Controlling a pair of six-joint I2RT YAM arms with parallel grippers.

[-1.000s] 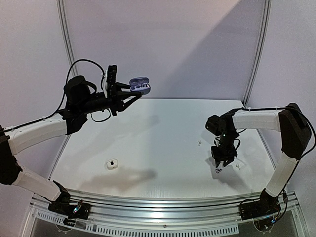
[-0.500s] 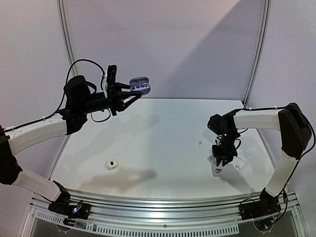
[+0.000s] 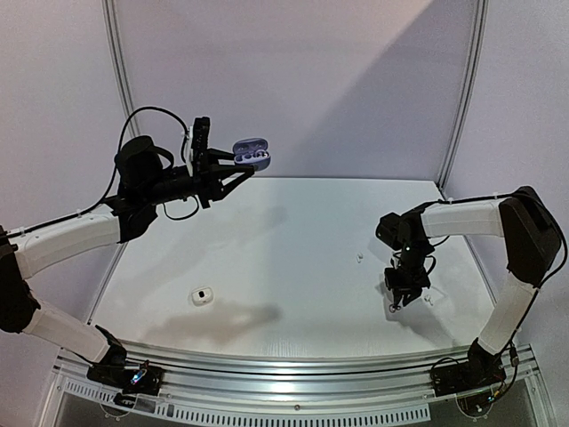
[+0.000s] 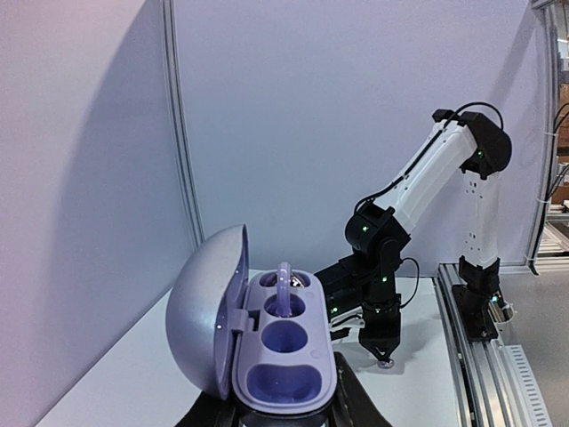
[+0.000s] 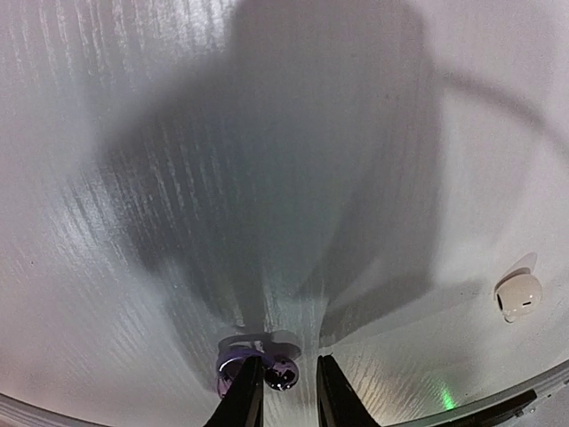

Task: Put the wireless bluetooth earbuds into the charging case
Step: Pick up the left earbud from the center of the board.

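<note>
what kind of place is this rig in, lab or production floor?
Most likely a lab robot cell, not a production floor: a bare white table enclosed by plain wall panels on aluminium posts, with a slotted aluminium mounting rail along its near edge.

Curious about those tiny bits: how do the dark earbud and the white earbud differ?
The purple earbud is dark and glossy; the white earbud is pale. The purple earbud sits between the right gripper fingers; the white earbud lies apart, untouched. Both rest on the table.
</note>
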